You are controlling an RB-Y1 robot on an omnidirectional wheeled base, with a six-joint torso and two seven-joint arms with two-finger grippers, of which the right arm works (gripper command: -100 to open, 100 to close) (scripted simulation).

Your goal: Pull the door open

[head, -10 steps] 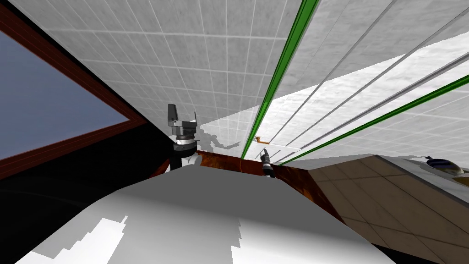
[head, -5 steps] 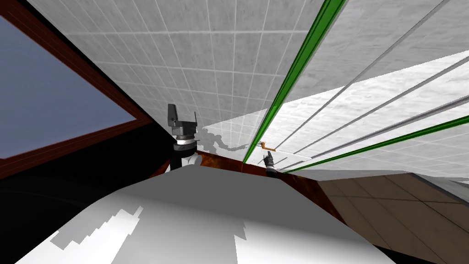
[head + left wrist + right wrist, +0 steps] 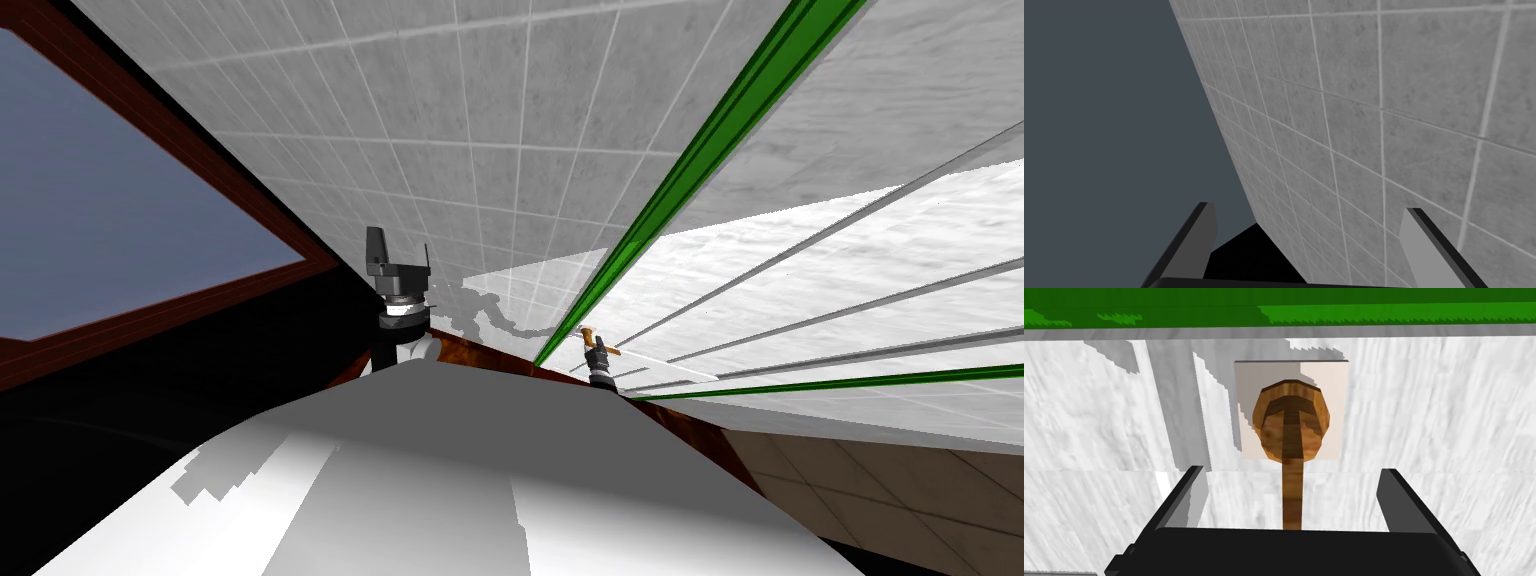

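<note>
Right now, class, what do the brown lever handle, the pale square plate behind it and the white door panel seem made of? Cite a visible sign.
Brown lever handle: likely varnished wood; streaky brown grain, slight sheen.
Pale square plate: unclear, flat matte cream, no texture.
White door panel: perhaps painted wood; faint grey streaks, matte.

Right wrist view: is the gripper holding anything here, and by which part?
Nothing is held. The right gripper is open, with the wooden door handle lying between its fingers, touched by neither. The left gripper is open and empty too.
</note>
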